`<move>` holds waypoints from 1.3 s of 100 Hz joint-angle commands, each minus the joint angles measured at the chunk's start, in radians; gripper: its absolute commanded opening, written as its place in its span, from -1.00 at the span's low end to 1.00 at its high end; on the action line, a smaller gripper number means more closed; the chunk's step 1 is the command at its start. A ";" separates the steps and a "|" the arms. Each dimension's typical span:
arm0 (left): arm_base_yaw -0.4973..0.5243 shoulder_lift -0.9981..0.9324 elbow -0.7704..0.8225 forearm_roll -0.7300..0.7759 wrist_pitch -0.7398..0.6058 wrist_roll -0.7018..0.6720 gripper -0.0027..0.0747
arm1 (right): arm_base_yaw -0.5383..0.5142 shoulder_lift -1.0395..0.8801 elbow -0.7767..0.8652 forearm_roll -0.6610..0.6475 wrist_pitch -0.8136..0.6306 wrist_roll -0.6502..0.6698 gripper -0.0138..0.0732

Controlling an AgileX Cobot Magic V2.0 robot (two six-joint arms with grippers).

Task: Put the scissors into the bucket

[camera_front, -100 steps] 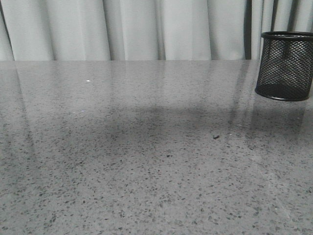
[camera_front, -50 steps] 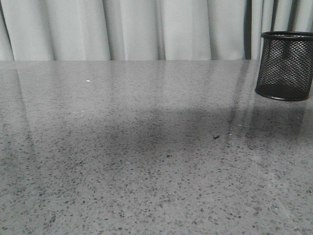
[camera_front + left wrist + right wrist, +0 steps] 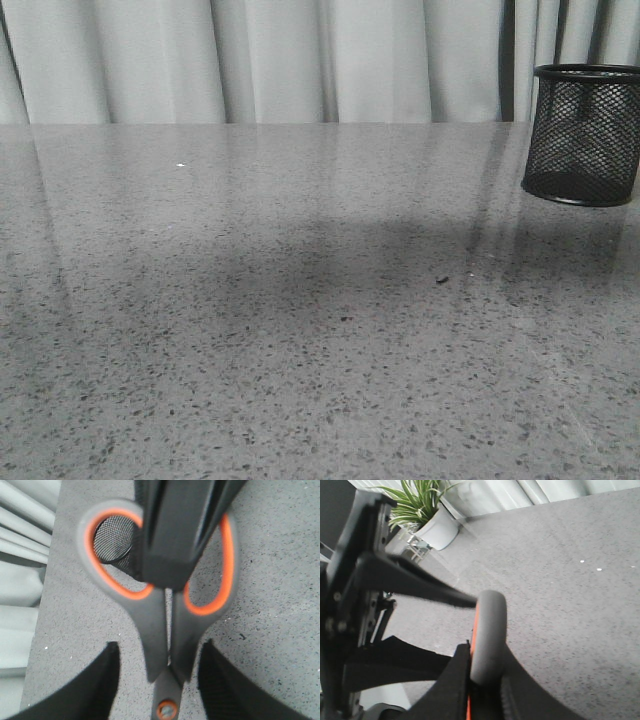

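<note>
Held open at the left gripper: dark fingers spread wide, flanking the scissors near the pivot with a gap on each side, touching neither. Clamped from the opposite side by the right gripper, closed on the handles between the two loops. Seen from the right wrist, pressed tight against one grey loop, with the left arm close in front, blurred. No telling where over the bench.
</note>
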 commanded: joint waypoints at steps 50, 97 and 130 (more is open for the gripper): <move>0.613 -0.119 -0.035 -0.020 0.259 -0.291 0.15 | -0.055 0.039 -0.365 -0.654 -0.125 0.395 -0.80; 0.876 -0.240 -0.035 -0.122 0.219 -0.291 0.15 | -0.071 0.185 -0.589 -1.134 0.076 0.646 -0.80; 0.876 -0.240 -0.035 -0.155 0.217 -0.291 0.15 | -0.071 0.286 -0.589 -1.163 0.071 0.646 -0.80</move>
